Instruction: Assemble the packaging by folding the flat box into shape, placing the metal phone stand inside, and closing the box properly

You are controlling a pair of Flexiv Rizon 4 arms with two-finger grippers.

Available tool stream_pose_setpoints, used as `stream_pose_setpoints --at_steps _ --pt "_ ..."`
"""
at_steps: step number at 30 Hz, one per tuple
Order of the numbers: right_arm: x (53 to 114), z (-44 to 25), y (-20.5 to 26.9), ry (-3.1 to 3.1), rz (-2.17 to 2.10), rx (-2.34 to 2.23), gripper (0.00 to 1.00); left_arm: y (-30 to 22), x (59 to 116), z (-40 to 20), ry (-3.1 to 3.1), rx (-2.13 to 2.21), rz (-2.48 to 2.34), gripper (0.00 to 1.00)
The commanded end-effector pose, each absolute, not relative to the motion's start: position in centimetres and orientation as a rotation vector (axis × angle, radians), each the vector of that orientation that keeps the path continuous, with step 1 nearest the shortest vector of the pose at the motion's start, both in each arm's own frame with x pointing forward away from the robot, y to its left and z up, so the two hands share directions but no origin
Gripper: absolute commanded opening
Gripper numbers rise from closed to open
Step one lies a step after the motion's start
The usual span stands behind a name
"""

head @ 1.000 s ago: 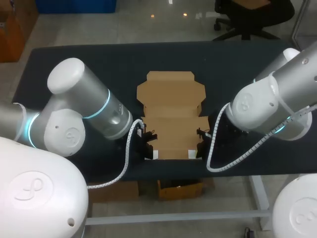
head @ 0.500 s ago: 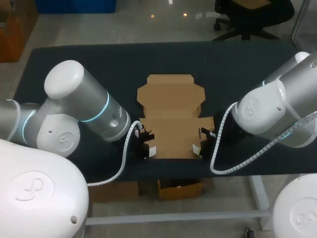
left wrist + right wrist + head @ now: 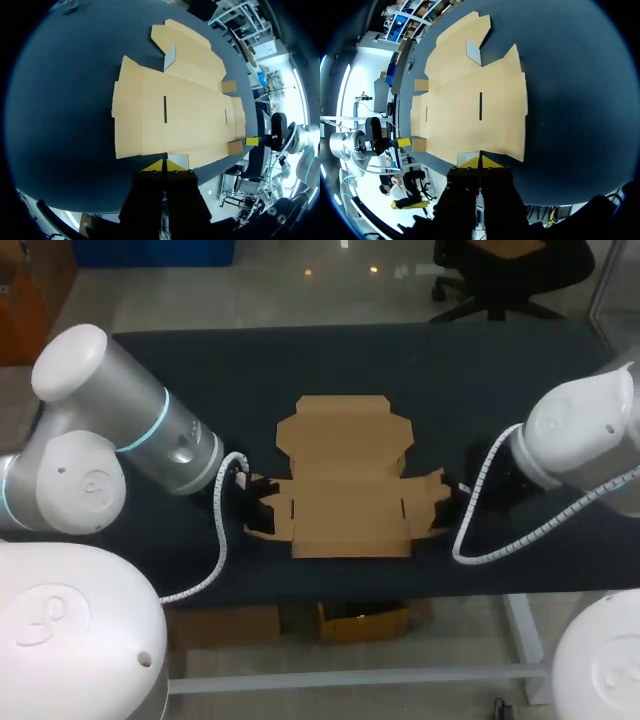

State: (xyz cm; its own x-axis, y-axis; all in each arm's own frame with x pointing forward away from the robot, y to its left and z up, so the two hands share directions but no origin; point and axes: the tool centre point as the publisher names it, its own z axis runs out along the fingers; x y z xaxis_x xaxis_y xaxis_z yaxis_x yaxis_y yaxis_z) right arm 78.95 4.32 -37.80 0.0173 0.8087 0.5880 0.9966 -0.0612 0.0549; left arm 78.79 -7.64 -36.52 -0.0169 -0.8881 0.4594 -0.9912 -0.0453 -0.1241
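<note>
flat box [image 3: 175, 110] side flap beside left tool [image 3: 165, 165], tips together, opposite flap beside right tool [image 3: 480, 161]

A dark, matte tabletop [image 3: 450, 380] spans all 3 views, its near edge running along the front.

The flat box [image 3: 348, 480] covers the middle of the counter [image 3: 180, 370] near its front edge, with the left pincer [image 3: 166, 164] just beside its left flap and the right pincer [image 3: 480, 161] at its right, closing off both sides. Bare counter lies open beyond the box and toward both far corners; the way down onto the box is open.
</note>
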Motion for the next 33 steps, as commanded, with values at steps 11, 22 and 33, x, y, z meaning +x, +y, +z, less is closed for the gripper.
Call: stream_pose_setpoints --at_steps 11,22,33 --pt "83.4 -34.2 -1.1 -1.679 -0.829 -1.789 0.0 -5.0 82.1 -33.0 -2.044 1.915 0.638 0.0" --pt "85.9 -33.0 -3.2 -1.643 -0.843 -1.832 0.38 -3.7 84.1 -31.7 -2.035 1.962 0.616 0.5" --pt "87.5 -31.2 -5.1 -1.666 -0.864 -1.792 1.0 -2.0 85.4 -29.3 -2.036 1.934 0.64 1.0"
